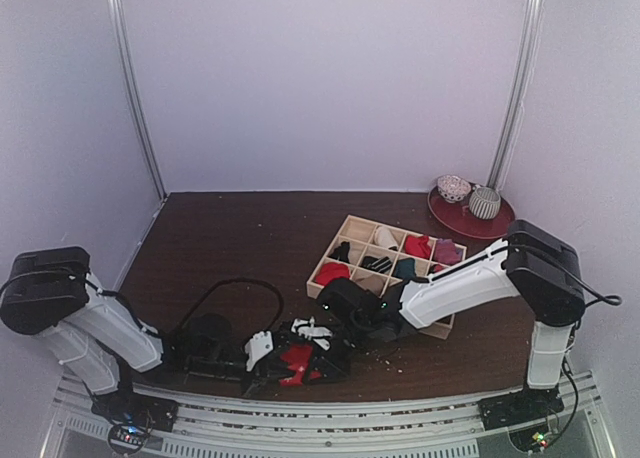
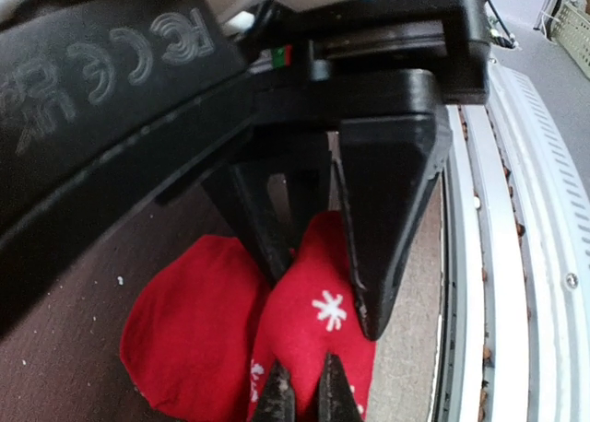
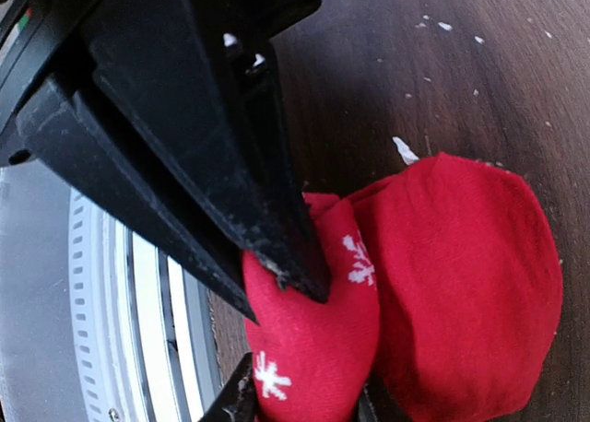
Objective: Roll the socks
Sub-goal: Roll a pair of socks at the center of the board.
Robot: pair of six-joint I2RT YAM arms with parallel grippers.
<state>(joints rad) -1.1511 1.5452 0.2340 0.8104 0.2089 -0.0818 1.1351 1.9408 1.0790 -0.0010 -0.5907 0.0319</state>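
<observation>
The red sock (image 1: 297, 359), folded double, lies at the near edge of the bench (image 1: 230, 248), its length running between the two arms, which are equally near. The left fingers (image 2: 387, 219) pinch its fold tight, and the right fingers (image 3: 230, 164), narrow, appear to grip the opposite end. Behind it, a divided wooden tray (image 1: 352, 224) holds more socks.

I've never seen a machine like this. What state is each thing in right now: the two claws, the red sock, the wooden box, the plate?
red sock: folded double on the table, not yet rolled.
left gripper: shut on a pinch of the red sock.
right gripper: shut on the same sock.
wooden box: open-topped, several compartments filled.
red plate: holding two patterned round items.
</observation>
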